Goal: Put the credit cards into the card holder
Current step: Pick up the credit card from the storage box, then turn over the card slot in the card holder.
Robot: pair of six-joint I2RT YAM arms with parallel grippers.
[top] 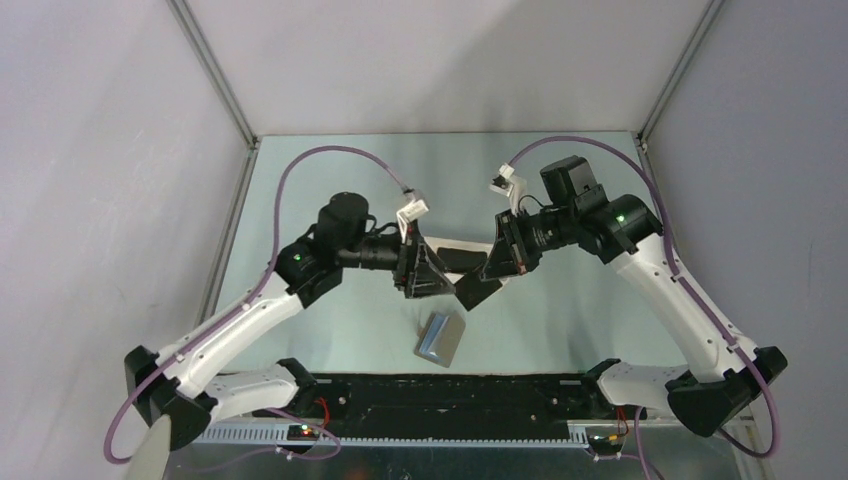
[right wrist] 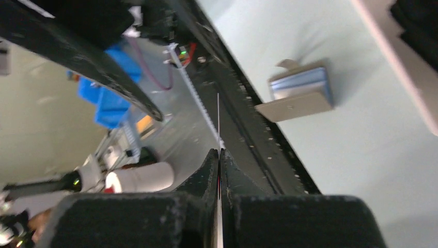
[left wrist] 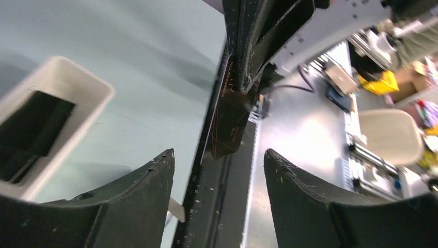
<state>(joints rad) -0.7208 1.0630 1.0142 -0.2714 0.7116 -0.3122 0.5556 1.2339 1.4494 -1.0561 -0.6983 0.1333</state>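
One black credit card [top: 478, 292] is up in the air over the middle of the desk [top: 330, 320], pinched tight in the right gripper [right wrist: 218, 154]. It's clear of the desk and tilted, and from the right wrist you only see it edge-on as a thin line. More black credit cards [left wrist: 32, 126] sit piled in the white tray [left wrist: 98, 95] further back. The card holder [top: 440, 338] lies on the desk near the middle of the near edge. It's grey-brown and partly open, silvery-blue inside showing.

Faint orange print on credit card [left wrist: 230, 124], too blurred to read
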